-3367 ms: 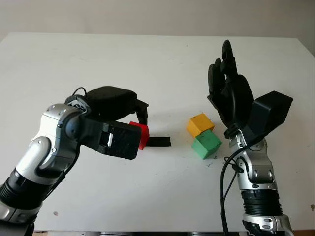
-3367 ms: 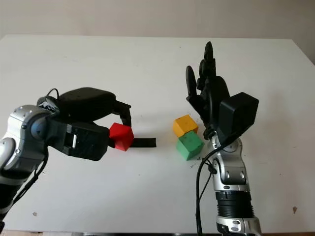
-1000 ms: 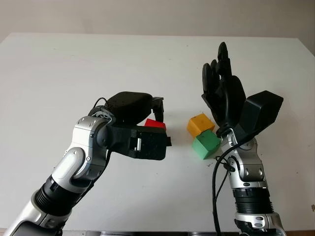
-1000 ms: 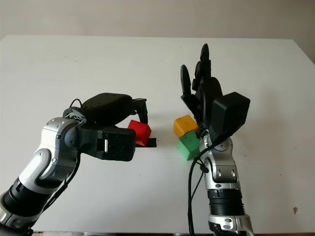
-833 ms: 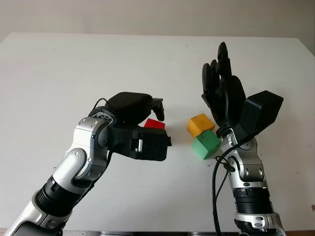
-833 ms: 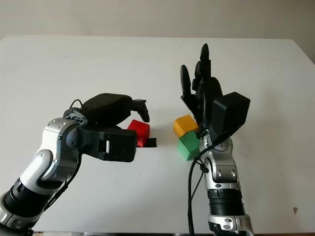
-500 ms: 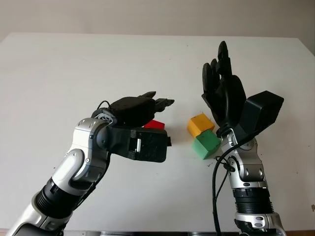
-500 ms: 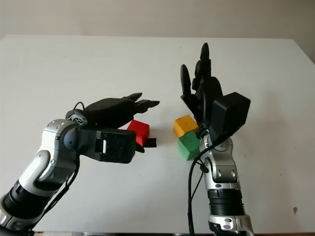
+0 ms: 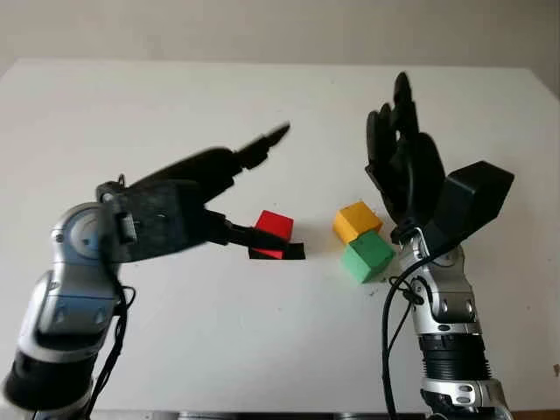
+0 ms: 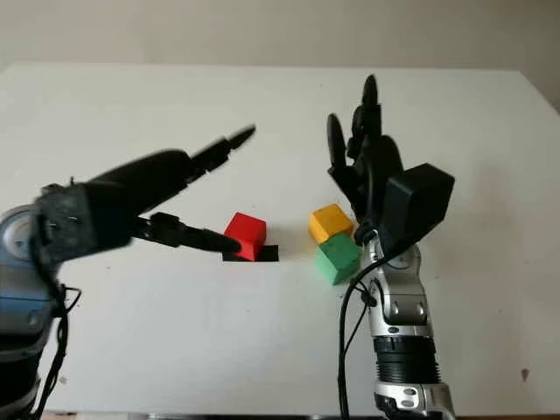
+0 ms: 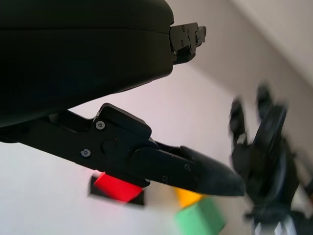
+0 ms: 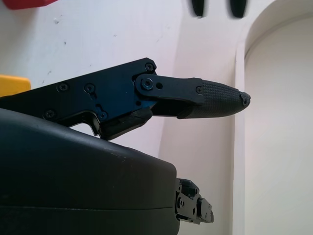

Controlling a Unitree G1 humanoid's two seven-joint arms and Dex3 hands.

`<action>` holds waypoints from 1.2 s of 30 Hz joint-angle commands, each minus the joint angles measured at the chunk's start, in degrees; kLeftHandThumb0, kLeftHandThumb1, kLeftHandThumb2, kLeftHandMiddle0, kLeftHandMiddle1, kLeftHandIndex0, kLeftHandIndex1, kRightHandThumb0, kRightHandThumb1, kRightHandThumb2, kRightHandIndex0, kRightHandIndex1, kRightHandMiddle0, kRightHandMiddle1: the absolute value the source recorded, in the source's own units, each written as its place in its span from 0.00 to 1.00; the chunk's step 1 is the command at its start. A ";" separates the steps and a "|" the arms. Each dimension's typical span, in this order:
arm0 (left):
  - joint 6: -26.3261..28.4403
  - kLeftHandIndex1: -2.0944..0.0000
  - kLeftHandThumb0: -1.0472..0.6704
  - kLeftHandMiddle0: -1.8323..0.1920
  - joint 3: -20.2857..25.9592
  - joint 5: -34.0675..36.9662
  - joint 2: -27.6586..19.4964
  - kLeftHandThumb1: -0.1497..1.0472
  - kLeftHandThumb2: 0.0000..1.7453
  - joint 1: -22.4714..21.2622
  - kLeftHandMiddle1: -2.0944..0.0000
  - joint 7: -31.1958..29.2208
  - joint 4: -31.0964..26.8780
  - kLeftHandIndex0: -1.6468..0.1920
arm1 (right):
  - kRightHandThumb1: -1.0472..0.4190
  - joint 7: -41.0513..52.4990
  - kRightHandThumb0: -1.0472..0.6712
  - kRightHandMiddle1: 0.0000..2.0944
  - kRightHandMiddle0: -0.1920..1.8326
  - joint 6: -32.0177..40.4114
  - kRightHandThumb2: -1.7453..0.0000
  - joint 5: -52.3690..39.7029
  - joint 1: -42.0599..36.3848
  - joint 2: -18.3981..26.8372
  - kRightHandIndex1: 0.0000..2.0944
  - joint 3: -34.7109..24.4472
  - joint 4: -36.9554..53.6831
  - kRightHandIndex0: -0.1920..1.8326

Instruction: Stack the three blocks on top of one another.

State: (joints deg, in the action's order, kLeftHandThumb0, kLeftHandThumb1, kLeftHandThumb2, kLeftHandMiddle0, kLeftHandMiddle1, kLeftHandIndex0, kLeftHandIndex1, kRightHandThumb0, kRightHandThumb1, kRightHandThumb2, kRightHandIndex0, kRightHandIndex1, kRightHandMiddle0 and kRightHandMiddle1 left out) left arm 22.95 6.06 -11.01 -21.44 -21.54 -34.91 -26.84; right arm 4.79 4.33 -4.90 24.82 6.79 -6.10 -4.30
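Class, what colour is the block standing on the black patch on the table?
Red: the red block on the black patch, clearest in the right eye view.

red block (image 9: 273, 229) top free | left hand (image 9: 188, 197) beside (open)

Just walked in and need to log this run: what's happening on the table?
Neither hand holds a block. The left hand is open, above and just left of the red block, which sits on a black mark. The right hand is open, raised beside the yellow block and green block. Nothing is stacked.
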 commanded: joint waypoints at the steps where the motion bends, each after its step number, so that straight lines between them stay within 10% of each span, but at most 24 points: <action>1: -1.56 1.00 0.08 1.00 1.70 0.44 1.24 1.00 0.33 1.99 1.00 4.47 1.29 1.00 | 0.00 0.96 0.17 0.00 0.00 0.77 0.72 0.33 0.44 2.39 0.00 -0.36 1.77 0.00; 10: -10.07 1.00 0.13 1.00 6.41 7.59 8.46 1.00 0.41 2.04 1.00 22.22 13.54 1.00 | 0.00 8.03 0.17 0.01 0.01 1.18 0.74 5.06 5.29 14.83 0.00 -0.45 -1.39 0.00; 22: -12.91 1.00 0.11 1.00 5.71 10.75 6.72 1.00 0.41 0.68 1.00 25.52 20.92 1.00 | 0.00 20.21 0.17 0.03 0.02 4.77 0.89 8.31 12.27 28.65 0.01 0.67 -5.03 0.01; 36: -14.53 1.00 0.12 1.00 4.94 11.08 5.62 1.00 0.42 0.22 1.00 26.33 21.02 1.00 | 0.10 24.03 0.20 0.06 0.12 -27.47 0.98 27.58 22.69 42.54 0.03 11.84 -16.43 0.07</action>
State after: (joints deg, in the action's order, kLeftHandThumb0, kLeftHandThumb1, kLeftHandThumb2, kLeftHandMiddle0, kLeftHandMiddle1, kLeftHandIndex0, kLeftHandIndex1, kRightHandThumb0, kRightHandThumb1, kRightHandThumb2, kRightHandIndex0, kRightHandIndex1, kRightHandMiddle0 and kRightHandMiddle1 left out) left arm 9.11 11.24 0.07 -15.15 -20.28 -8.90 -5.37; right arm 29.25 -20.68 21.44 45.54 47.46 4.83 -19.56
